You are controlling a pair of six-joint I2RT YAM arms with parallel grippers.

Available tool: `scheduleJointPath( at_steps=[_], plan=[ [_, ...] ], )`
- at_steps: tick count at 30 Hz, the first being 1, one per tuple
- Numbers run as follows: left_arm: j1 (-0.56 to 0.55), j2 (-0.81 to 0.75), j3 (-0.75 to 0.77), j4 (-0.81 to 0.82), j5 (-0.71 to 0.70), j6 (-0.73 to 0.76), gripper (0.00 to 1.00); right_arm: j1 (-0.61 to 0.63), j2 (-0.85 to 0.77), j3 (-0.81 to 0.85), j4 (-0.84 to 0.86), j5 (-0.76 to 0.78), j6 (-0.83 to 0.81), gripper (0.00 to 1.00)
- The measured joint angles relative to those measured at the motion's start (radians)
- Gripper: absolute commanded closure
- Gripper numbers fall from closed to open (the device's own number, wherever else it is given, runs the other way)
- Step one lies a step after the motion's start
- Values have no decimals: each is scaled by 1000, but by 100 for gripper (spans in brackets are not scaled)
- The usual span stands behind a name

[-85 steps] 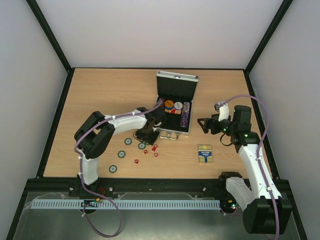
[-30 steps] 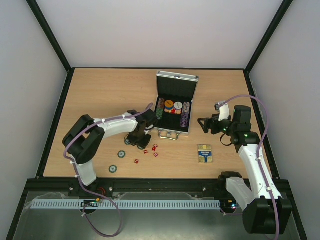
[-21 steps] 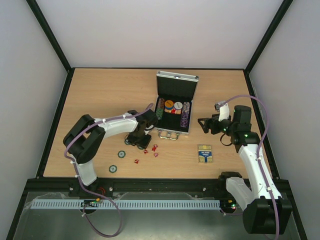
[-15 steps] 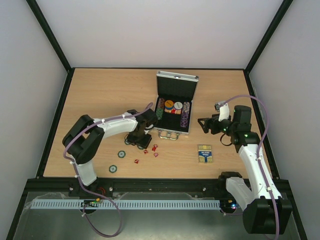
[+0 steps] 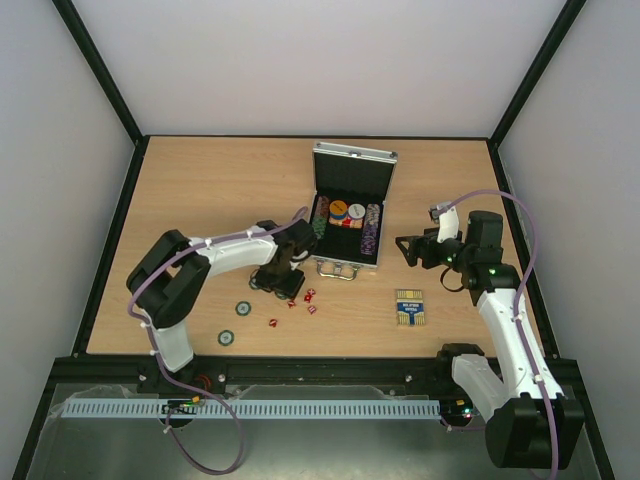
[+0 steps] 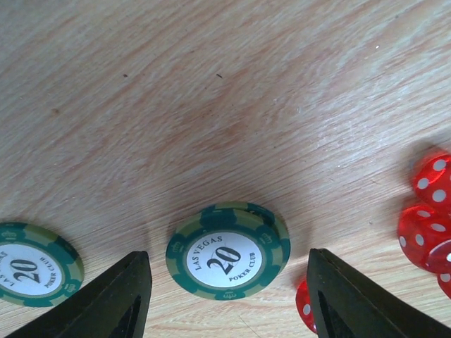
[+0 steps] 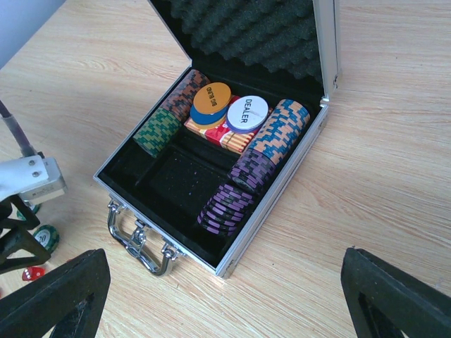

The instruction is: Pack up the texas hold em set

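The silver case (image 5: 352, 160) lies open mid-table, with rows of poker chips (image 7: 276, 134) standing in its black lining. A green "20" chip (image 6: 227, 251) lies flat on the wood between the fingers (image 6: 120, 299) of my left gripper (image 6: 225, 303), which is open and apart from it. Another green chip (image 6: 32, 263) lies just to its left, and red dice (image 6: 426, 211) lie to its right. My left gripper (image 5: 278, 283) sits low, left of the case handle (image 5: 337, 271). My right gripper (image 5: 405, 247) hovers open beside the case, holding nothing. The card deck box (image 5: 410, 306) lies near the front.
Two more green chips (image 5: 242, 309) (image 5: 227, 337) lie toward the front left. Loose red dice (image 5: 310, 296) are scattered in front of the case, one die (image 5: 272, 322) nearer the front. The case lid (image 7: 282, 28) stands up, lined with foam. Black frame rails border the table.
My left gripper's jaws have spread wider around the green chip. Both arms have otherwise stayed in place over the last second.
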Motion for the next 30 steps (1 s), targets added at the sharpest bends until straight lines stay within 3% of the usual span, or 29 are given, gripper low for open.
scheduleJointPath(
  at_steps=[19, 30],
  plan=[
    [-28, 58, 40, -9, -19, -11, 52, 0, -5, 0, 0, 0, 0, 9],
    [-38, 63, 48, -12, -30, -11, 53, 0, -5, 0, 0, 0, 0, 9]
  ],
)
